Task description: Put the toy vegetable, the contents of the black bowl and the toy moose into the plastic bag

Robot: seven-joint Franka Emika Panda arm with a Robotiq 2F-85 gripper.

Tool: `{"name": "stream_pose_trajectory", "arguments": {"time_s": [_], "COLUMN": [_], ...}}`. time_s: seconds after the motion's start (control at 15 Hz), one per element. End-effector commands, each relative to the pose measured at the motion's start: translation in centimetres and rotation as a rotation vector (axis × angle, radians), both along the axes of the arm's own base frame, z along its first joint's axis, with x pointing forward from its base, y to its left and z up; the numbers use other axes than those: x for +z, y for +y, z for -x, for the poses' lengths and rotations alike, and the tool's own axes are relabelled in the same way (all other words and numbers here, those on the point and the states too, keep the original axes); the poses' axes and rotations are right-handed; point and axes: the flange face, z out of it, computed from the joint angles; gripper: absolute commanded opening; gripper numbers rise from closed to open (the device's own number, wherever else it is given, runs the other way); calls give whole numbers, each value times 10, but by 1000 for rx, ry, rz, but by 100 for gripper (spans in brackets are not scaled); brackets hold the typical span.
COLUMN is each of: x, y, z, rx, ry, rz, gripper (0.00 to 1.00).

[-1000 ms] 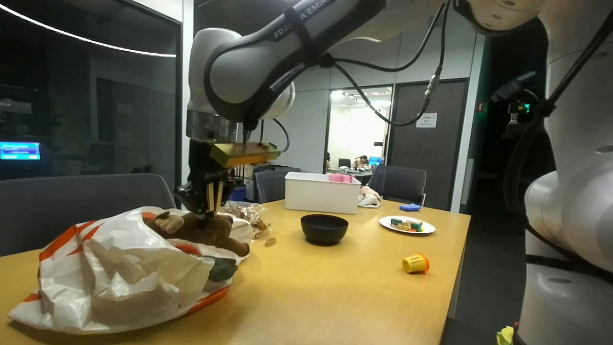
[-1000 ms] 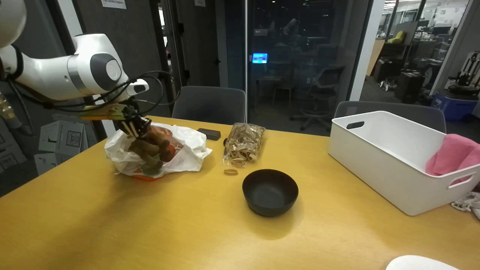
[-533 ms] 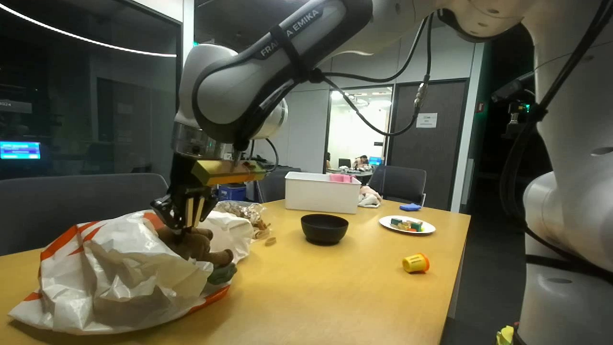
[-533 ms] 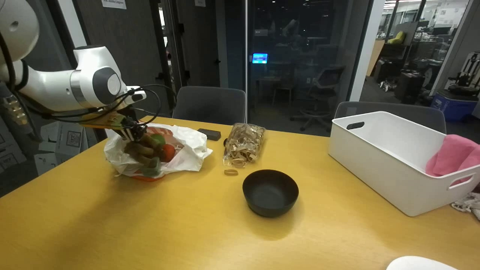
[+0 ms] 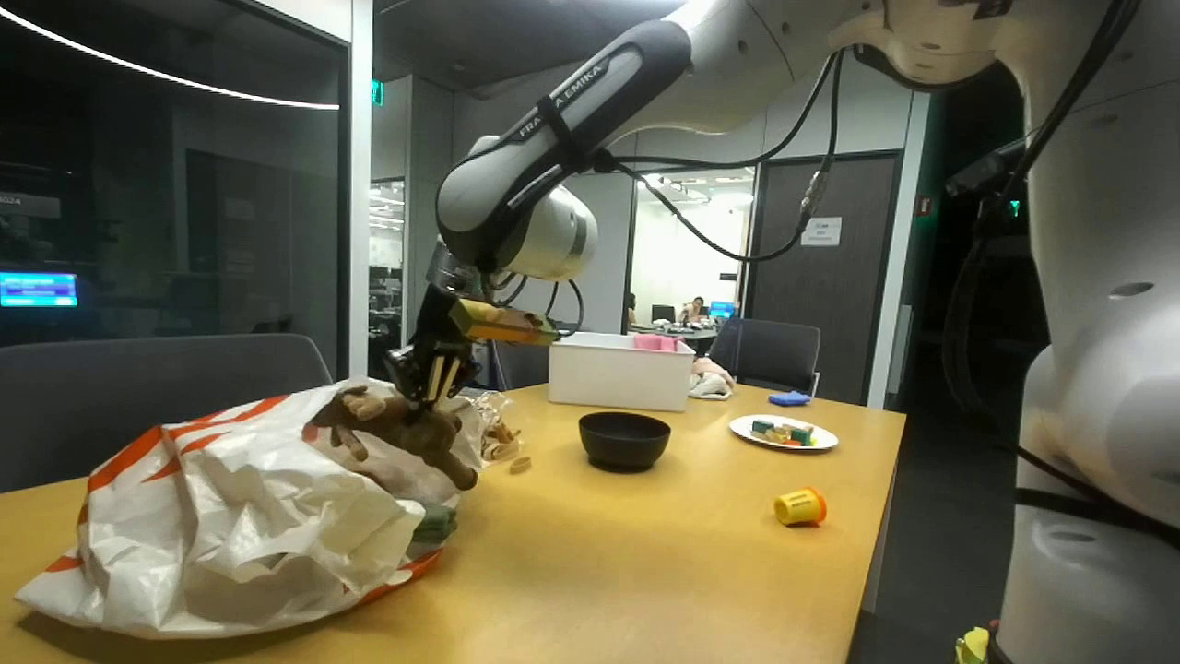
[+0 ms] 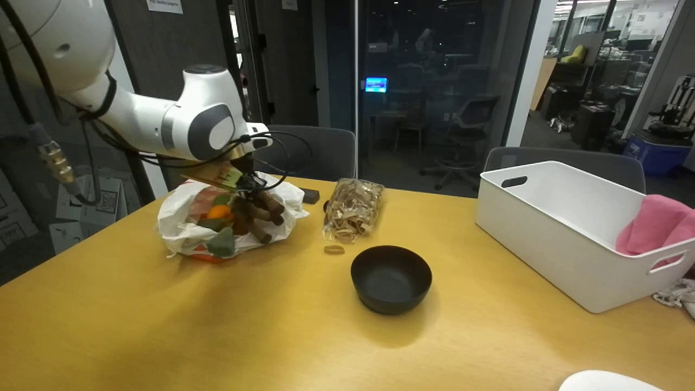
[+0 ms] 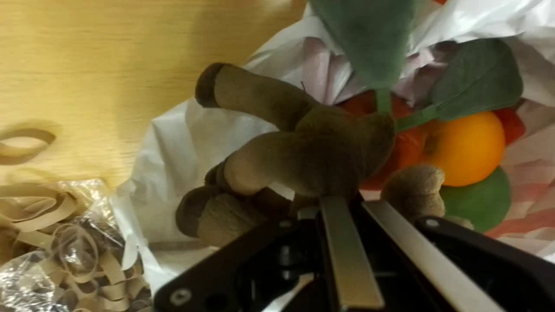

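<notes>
End effector clamped on toy moose, shifted nearer black bowl, orange fruit uncovered

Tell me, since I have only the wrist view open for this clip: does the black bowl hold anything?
Observer: No. An exterior view looks down into the black bowl, and nothing shows inside it.
Operator: I see the toy moose at the mouth of the plastic bag. How does the bag lie beyond that?
Observer: An exterior view shows its body slumped across the table, behind the mouth.
Operator: Are there other small pieces on the table, outside my view?
Observer: Yes, small coloured pieces lie on a white plate; they are too small for me to say what each one is.
</notes>
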Motion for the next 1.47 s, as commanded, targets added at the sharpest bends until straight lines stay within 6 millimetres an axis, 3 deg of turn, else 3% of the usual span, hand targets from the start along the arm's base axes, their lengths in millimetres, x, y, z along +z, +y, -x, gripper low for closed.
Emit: {"name": "stream_pose_trajectory", "arguments": {"time_s": [0.0, 0.2, 0.47, 0.87, 1.2, 1.27, 1.4], "x": [11, 4, -9, -29, -35, -36, -42], "y": [-33, -43, -35, 3, 39, 42, 44], "z": [-7, -5, -3, -14, -29, -33, -38], "rx": [-13, 8, 61, 123, 184, 183, 171], "ry": [-26, 6, 33, 41, 12, 15, 23], "rz": [-64, -85, -68, -34, 18, 27, 45], "gripper": [2, 2, 2, 2, 2, 32, 40]}}
